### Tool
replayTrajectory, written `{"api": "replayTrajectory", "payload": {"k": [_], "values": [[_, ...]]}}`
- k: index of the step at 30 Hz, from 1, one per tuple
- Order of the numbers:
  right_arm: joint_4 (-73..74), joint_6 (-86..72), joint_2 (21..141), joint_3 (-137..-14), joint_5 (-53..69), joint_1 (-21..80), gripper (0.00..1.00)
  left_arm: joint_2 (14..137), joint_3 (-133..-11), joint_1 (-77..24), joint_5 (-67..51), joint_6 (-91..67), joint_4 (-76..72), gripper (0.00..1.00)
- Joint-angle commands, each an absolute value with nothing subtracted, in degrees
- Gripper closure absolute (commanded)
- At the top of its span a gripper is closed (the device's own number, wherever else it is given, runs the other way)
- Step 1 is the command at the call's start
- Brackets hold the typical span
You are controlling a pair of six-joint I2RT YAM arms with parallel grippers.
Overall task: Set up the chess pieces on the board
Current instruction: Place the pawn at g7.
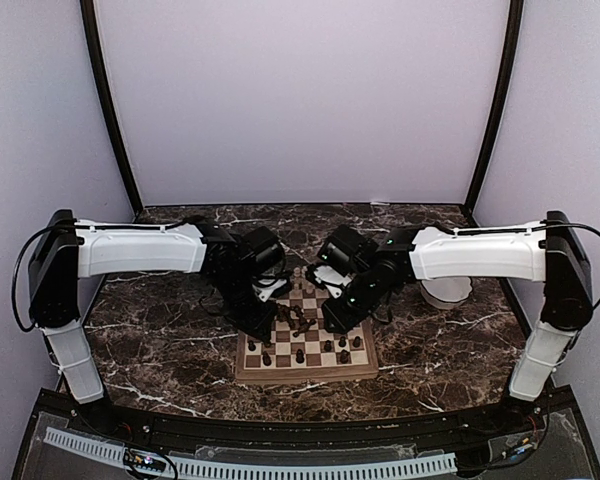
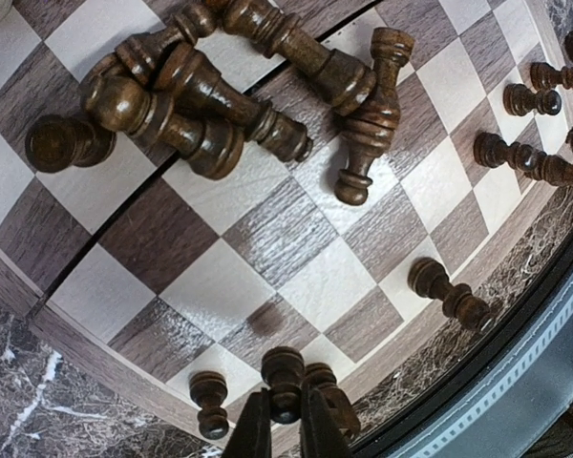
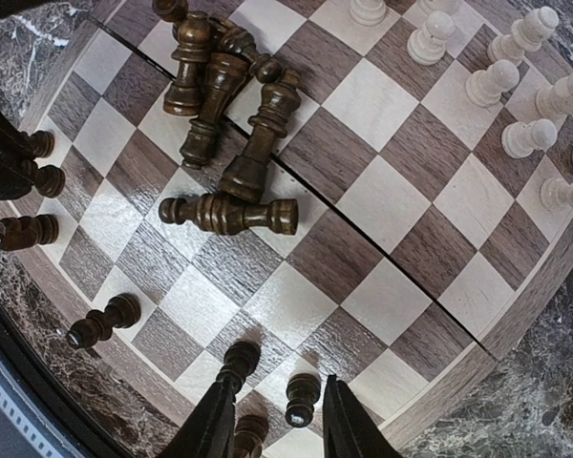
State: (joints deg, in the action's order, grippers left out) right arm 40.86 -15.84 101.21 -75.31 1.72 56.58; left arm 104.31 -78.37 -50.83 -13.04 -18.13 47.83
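The square wooden board (image 1: 305,377) lies on the dark, white-veined marble table (image 1: 160,350) between the two arms. It has tan and brown grained squares, a thick brown rim and a seam across its middle.

Near the centre, a heap of dark pieces (image 3: 231,124) lies toppled. There are about six glossy turned figures with ringed stems, too tangled for a sure count. One more piece stands alone (image 3: 229,215) just beside the heap.

In the right wrist view, seven dark pawns stand along the near edge. At least eight cream pieces (image 3: 492,81) stand upright in the far rows, and some of them are cut off by the frame.

The left gripper (image 2: 286,405) has its fingers pressed together on one round-headed dark pawn (image 2: 284,367) at the board's edge. A second pawn (image 2: 210,401) stands just beside it.

The right gripper (image 3: 281,405) is spread. A small dark pawn (image 3: 303,391) stands between its fingers, and neither finger touches it.

One white bowl (image 1: 450,293) sits on the table behind the right arm, partly hidden.
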Motion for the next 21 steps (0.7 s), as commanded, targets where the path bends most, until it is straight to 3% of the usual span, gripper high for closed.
{"api": "replayTrajectory", "payload": {"k": [1,21], "values": [[39.4,-17.05,98.62,-74.31,1.98,56.82,0.66,103.81,-77.13,-51.37,-12.54,-17.22,48.23,0.97],[39.18,-18.11,98.55,-74.0,1.59,57.74,0.66,106.08,-77.93,-51.47,-12.31,-19.24,47.2,0.93]]}}
